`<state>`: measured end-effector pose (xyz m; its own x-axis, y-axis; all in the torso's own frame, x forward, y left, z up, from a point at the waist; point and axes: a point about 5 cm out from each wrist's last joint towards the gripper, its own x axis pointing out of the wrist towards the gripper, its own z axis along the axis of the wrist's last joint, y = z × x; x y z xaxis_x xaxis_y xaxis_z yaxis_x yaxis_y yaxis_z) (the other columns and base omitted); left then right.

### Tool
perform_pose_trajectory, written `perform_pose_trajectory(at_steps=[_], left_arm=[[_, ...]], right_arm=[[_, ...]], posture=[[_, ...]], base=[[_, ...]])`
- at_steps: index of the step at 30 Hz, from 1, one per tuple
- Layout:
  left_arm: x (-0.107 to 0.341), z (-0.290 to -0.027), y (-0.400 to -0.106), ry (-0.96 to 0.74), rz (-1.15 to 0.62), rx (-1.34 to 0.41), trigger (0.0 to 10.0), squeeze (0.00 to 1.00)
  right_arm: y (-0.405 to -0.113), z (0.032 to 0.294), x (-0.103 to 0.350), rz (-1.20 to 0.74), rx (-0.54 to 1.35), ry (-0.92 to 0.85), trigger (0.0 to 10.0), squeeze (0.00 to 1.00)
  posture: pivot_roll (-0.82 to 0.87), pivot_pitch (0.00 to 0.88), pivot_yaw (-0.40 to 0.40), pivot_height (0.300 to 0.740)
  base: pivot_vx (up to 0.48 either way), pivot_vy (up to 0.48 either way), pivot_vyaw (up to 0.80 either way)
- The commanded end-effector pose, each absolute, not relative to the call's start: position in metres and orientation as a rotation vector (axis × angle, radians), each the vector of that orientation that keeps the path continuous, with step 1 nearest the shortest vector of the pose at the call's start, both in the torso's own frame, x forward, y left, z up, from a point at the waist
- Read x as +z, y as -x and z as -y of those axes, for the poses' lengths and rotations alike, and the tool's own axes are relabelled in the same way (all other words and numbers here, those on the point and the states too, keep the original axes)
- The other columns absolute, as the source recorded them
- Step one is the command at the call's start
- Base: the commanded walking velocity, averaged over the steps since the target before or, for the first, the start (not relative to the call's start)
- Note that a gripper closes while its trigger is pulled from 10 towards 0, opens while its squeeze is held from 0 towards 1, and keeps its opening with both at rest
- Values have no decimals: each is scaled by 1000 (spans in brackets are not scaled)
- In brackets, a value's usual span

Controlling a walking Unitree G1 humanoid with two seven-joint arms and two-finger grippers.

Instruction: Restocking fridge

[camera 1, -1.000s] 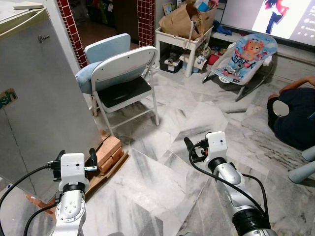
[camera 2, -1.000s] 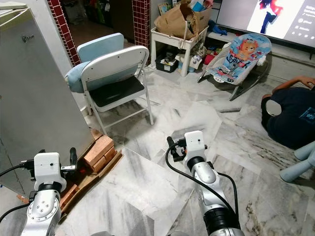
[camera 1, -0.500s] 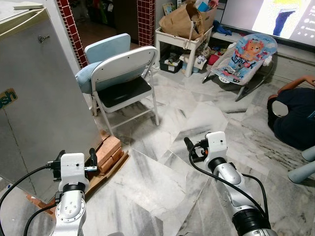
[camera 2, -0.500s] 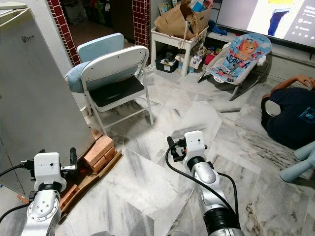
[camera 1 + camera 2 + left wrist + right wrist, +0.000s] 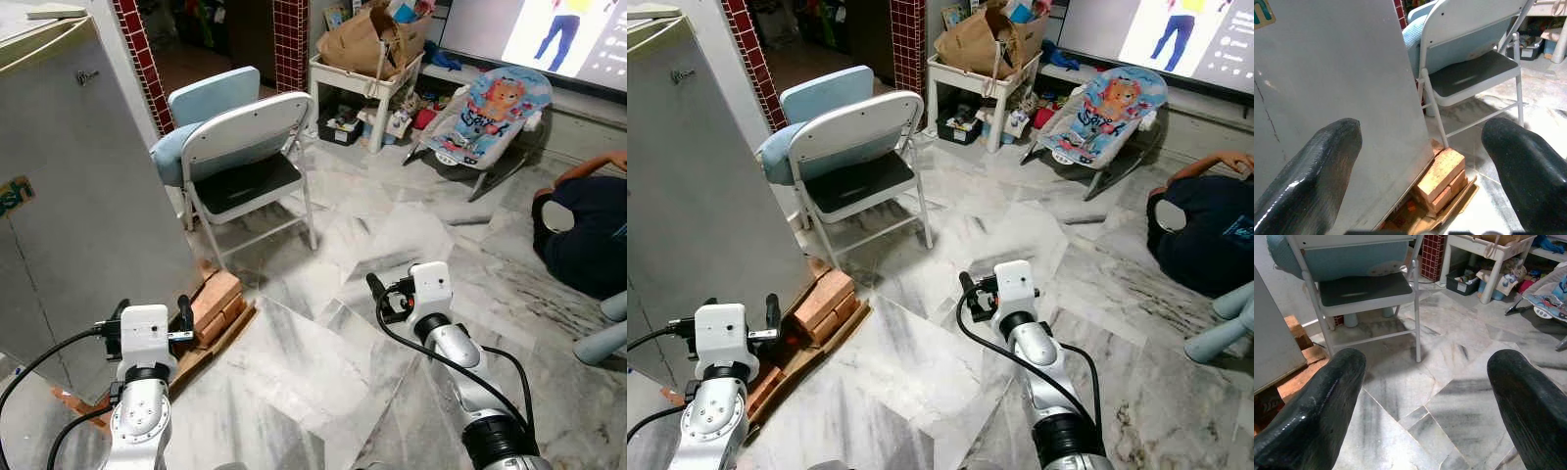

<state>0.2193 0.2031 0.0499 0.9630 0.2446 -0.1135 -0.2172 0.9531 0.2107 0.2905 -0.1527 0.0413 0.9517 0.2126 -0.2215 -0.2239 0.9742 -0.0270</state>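
Two robot grippers hover low over a marble floor point(image 5: 323, 382), each with its fingers spread wide and grasping nothing. The left gripper point(image 5: 1420, 161) faces the grey fridge point(image 5: 78, 196), which stands at the robot's left with its door closed, propped on bricks point(image 5: 217, 304). The right gripper point(image 5: 1425, 396) points toward a white folding chair point(image 5: 250, 162) beside the fridge. Farther back, a baby bouncer point(image 5: 495, 113) and a seated person point(image 5: 586, 230).

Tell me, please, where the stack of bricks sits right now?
The bricks lie on the floor at the robot's left, against the fridge's lower corner, beside the white folding chair.
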Motion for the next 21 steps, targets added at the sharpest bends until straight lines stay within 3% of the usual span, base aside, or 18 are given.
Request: perform_pose_trajectory(at_steps=[1, 11, 12, 15, 21], left_arm=[[53, -204, -220, -203, -132, 237, 10000, 0], [53, -204, -220, -203, -132, 236, 10000, 0], [71, -211, -230, -211, -88, 214, 10000, 0], [110, -220, -242, -236, 3, 167, 10000, 0], [130, -223, -248, -226, 61, 221, 10000, 0]], right_arm=[[-293, 153, 46, -207, 224, 58, 10000, 0], [-294, 153, 47, -207, 227, 57, 10000, 0], [-301, 147, 56, -173, 238, -16, 10000, 0], [-312, 130, 76, -113, 306, -130, 10000, 0], [-323, 125, 84, -99, 341, -127, 10000, 0]], posture=[[32, 21, 12, 740], [0, 0, 0, 740], [91, 22, 39, 740], [110, 29, 9, 740], [128, 1, -25, 740]], base=[[0, 0, 0], [0, 0, 0], [0, 0, 0], [0, 0, 0], [0, 0, 0]])
